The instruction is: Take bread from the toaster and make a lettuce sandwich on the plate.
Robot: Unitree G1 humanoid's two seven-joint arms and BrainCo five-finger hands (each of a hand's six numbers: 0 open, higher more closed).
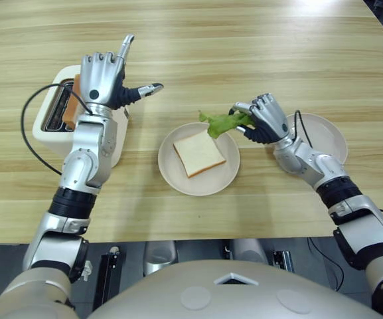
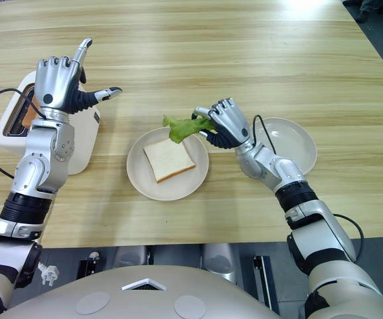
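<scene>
One square slice of white bread [image 1: 198, 153] lies flat in the middle of a round cream plate [image 1: 184, 183], a bit skewed. A green ruffled lettuce leaf [image 1: 221, 122] hangs over the plate's far right rim, its loose end just above the bread's far corner; can't tell if they touch. The right hand [image 1: 264, 118] sits just right of the plate, fingers pinched tight on the leaf's right end. A second round cream plate [image 1: 327, 136] lies right of the bread plate, near it and partly under the right wrist, with nothing on it.

A cream boxy toaster [image 1: 49, 135] stands well left of the plate, with a browned slice of toast [image 1: 74, 100] sticking up out of its slot. The left hand [image 1: 101, 80] hovers over the toaster's side nearer the plate, back of the hand facing up, fingers partly spread, holding nothing. A thin black cord [image 1: 22, 119] loops off the left wrist on the side away from the plate. All of it rests on a light wooden plank table [image 1: 244, 40].
</scene>
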